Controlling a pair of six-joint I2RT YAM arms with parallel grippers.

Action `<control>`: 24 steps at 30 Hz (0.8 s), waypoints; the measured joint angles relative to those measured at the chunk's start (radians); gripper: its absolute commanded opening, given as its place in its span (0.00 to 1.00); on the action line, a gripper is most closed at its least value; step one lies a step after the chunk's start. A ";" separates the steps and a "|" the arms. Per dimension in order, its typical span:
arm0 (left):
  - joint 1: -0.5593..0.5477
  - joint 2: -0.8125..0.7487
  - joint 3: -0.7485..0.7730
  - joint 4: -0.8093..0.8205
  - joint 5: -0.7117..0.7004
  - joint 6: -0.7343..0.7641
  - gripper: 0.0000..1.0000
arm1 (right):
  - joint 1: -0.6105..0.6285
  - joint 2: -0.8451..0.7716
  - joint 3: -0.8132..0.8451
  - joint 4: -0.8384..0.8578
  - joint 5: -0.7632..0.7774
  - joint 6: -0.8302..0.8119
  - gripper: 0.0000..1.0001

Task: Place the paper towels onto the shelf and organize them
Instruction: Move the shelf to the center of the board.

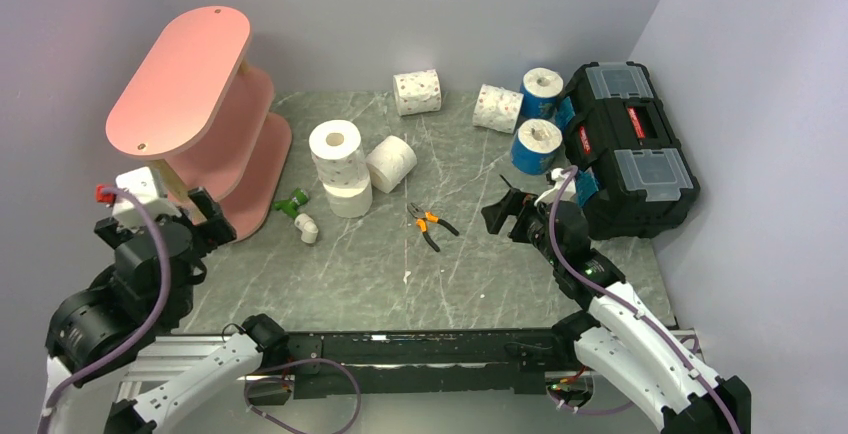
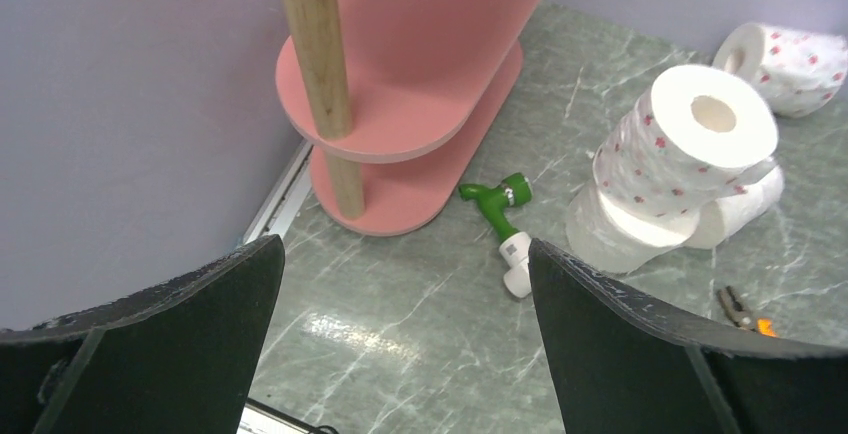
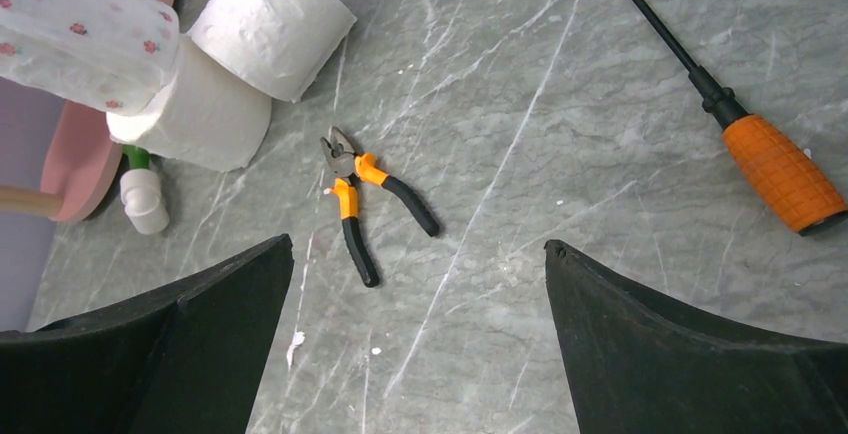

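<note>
The table (image 1: 380, 274) is grey with thin white lines, like stone. The walls around it are pale purple.

The pink shelf (image 1: 190, 94) stands at the far left. It has three long round boards and wooden posts. All the paper towels (image 1: 335, 149) sit on the table. Near the middle, a spotted roll (image 2: 690, 144) stands on top of a plain white roll (image 1: 348, 197). Another white roll (image 1: 391, 162) lies on its side and touches them on the right. Far back by the wall lies a second spotted roll (image 1: 417, 92). To its right lies a third spotted roll (image 1: 497, 107), next to a blue roll (image 1: 542, 92). A second blue roll (image 1: 537, 146) stands a bit nearer, right beside the black toolbox (image 1: 625, 149).

The left claw (image 2: 403, 247) is up over the table by the near end of the shelf. Its fingers are wide apart and hold nothing. A green and white pipe piece (image 2: 505, 224) lies just past it.

The right claw (image 3: 418, 246) is by the near left corner of the toolbox. Its fingers are wide apart too, and hold nothing. Orange pliers (image 3: 355, 199) and an orange screwdriver (image 3: 750, 134) lie on the table under it.
</note>
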 measured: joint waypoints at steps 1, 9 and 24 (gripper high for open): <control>0.000 0.012 -0.002 -0.007 -0.001 -0.001 0.99 | 0.000 -0.001 0.000 0.003 -0.005 0.001 0.99; 0.070 0.124 -0.145 0.089 0.130 0.056 0.99 | 0.000 -0.002 -0.001 0.032 -0.029 0.008 0.99; 0.541 0.144 -0.273 0.320 0.490 0.215 0.99 | 0.000 0.016 -0.013 0.068 -0.065 0.014 0.99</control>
